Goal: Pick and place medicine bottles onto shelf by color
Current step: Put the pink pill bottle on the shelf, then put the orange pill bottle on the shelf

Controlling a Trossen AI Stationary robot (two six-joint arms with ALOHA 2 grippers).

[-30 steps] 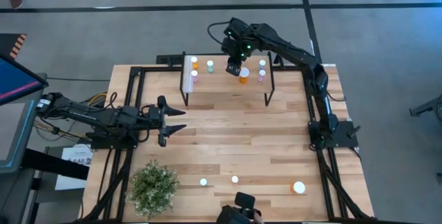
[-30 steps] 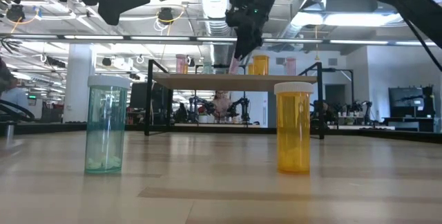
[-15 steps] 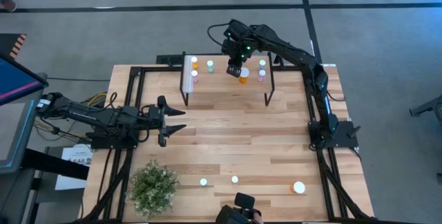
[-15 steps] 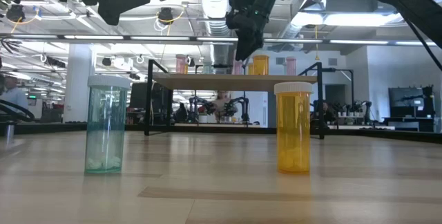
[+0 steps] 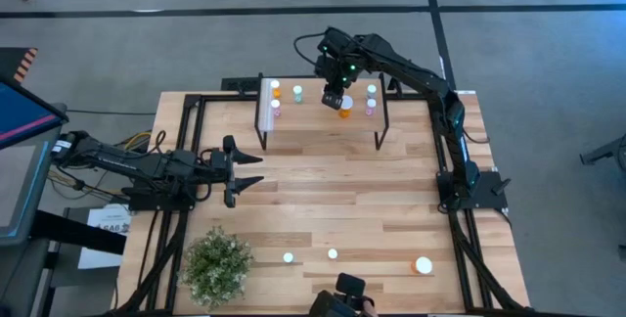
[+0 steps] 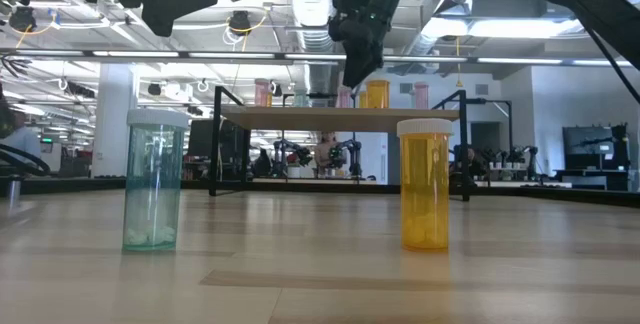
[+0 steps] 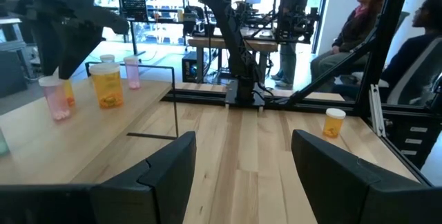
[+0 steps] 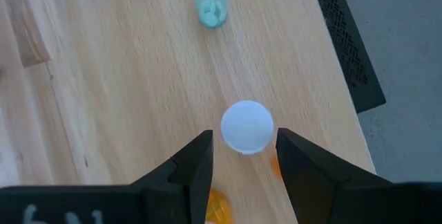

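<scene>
My right gripper point(image 5: 334, 98) hangs open over the shelf point(image 5: 313, 121), pointing steeply down. Its fingers stand on either side of a small bottle's white cap point(image 8: 246, 127), with narrow gaps. The left wrist view shows this bottle as pink point(image 7: 55, 98), standing on the shelf beside a larger orange bottle point(image 7: 108, 87). More bottles stand on the shelf: orange point(image 5: 275, 89), green point(image 5: 298, 93), pink point(image 5: 275, 109), green point(image 5: 372, 90) and pink point(image 5: 371, 108). My left gripper point(image 5: 250, 170) waits open and level at the table's left.
Near the table's front edge stand a pale green bottle point(image 6: 152, 179), a small orange one point(image 5: 333, 253) and a large orange one point(image 6: 425, 184). A potted plant point(image 5: 217, 266) sits at the near left corner. Bare wood lies between the shelf and these.
In the low view the pink bottle leaned under my right gripper's fingertips a second ago. It now stands upright on the shelf, a little clear of them. The gripper has stayed over it.
</scene>
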